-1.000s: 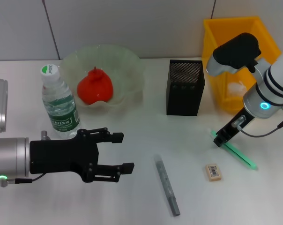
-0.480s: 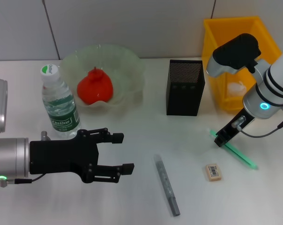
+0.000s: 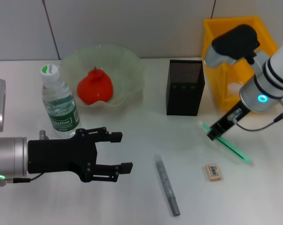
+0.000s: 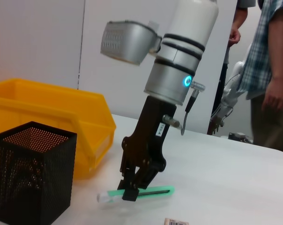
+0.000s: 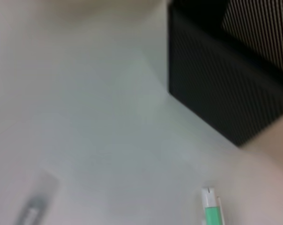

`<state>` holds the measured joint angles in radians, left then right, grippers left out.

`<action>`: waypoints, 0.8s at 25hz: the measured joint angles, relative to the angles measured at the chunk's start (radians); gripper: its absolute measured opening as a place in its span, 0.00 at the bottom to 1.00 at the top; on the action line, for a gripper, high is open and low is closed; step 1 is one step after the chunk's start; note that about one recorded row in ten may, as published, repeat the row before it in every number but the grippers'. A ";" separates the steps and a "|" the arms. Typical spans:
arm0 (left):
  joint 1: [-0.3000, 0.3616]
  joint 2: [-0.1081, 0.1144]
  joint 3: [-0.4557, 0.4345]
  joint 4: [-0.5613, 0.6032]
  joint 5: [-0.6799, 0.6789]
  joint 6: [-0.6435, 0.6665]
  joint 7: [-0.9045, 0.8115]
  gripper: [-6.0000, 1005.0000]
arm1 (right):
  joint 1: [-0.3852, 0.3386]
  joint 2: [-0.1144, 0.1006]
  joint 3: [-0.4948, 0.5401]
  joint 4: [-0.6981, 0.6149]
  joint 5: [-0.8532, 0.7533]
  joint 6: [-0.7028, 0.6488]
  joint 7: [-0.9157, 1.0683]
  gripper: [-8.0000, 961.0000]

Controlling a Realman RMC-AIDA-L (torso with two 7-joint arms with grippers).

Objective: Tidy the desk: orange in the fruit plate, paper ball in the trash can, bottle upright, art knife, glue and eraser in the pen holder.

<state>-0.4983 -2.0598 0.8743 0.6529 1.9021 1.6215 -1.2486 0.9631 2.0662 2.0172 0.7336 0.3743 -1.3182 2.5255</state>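
From the head view, much of the tidying looks done already. The orange [image 3: 95,86] sits in the fruit plate [image 3: 127,61] at about ten o'clock on the bench [image 3: 132,197], and the bottle [image 3: 59,105] stands upright just beside the plate, at nine o'clock. A pale lump that may be the paper ball [image 3: 235,87] shows faintly inside the yellow trash can [image 3: 216,28] at two o'clock, though I cannot be sure of it. The pen holder [image 3: 185,87], just beside the can, appears to hold nothing as yet. The right end effector [image 3: 214,134] has its fingers closed on one end of the green art knife [image 3: 228,143] at about three o'clock. The eraser [image 3: 213,171] lies apart at four o'clock, and the grey glue stick [image 3: 167,185] lies near six o'clock, both untouched. The left end effector [image 3: 117,152] hovers at eight o'clock, fingers spread wide and holding nothing.

The left wrist view looks across at the right end effector [image 4: 130,193] pinching the art knife [image 4: 151,192], which lies nearly level just above or on the bench [image 4: 235,187]; I cannot tell which. The pen holder [image 4: 29,178] stands close by.

The right wrist view shows the white-capped tip of the art knife [image 5: 211,206] with a corner of the pen holder [image 5: 216,93] near it, and the grey glue stick blurred at the lower left.

By my reckoning three items remain for the holder: knife in hand, then glue and eraser
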 joint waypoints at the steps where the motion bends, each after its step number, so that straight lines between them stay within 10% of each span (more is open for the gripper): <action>1: 0.000 0.000 0.000 0.003 0.000 0.000 0.000 0.84 | -0.011 0.000 -0.001 0.033 0.025 -0.014 -0.004 0.17; 20: 0.002 0.000 -0.003 0.033 0.000 0.027 -0.003 0.84 | -0.357 -0.002 0.006 0.464 0.720 -0.098 -0.393 0.16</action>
<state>-0.4961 -2.0602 0.8714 0.6858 1.9021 1.6484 -1.2512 0.6065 2.0640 2.0236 1.1979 1.0945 -1.4159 2.1330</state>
